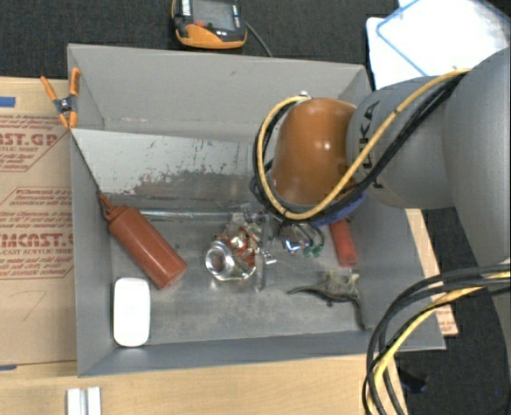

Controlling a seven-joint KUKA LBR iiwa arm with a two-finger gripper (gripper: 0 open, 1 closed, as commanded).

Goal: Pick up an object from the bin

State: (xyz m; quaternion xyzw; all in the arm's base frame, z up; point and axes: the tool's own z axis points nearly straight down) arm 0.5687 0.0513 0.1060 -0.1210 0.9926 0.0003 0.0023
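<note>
- Your bin (pixel 194 158) looks like grey sheet metal, matt, with its back wall and floor scuffed and streaked by dark wear.
- The brown bottle-shaped thing (pixel 143 240) at the left looks like smooth plastic with a dull sheen.
- The white bar (pixel 131 311) in the near left corner reads as smooth and matt.
- The crumpled piece (pixel 227 259) mid-floor is the glossiest thing here. It is silvery and glinting, but you can't tell whether it is foil or clear plastic.
- The dark lizard figure (pixel 333 288) looks matt and rubbery.
- The red stick (pixel 345 242) looks like smooth plastic.
- The orange cover (pixel 311 150) on the wrist is smooth and glossy.
</note>
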